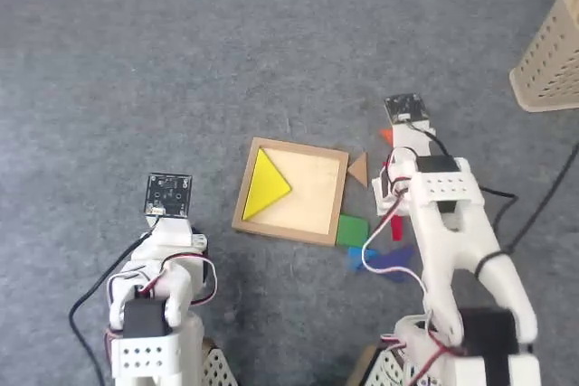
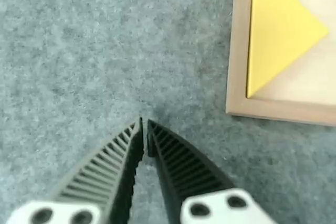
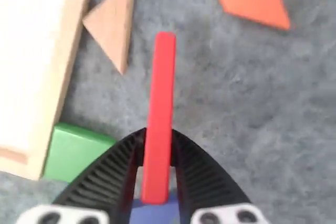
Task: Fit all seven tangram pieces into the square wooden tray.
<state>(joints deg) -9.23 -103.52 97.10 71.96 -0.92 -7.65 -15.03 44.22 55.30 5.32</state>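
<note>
1. A grey carpet (image 1: pixel 136 70) covered the table, with the wooden tray (image 1: pixel 285 231) near its middle.
2. A yellow triangle (image 1: pixel 265 185) lay inside the tray, along one side.
3. Beyond the tray's opposite side, the right gripper (image 3: pixel 157 137) was clamped on a red piece (image 3: pixel 161 93) standing on edge.
4. A green piece (image 1: pixel 352 230) seemed to touch the tray's corner, and a tan triangle (image 1: pixel 358 169) lay just beside the tray.
5. Off the tray's yellow side, the left gripper (image 2: pixel 144 125) hung with its fingers together.

Yellow triangle (image 1: pixel 265 185) in tray (image 1: pixel 286 232); red piece (image 3: pixel 160 103) clamped edgewise.
</note>
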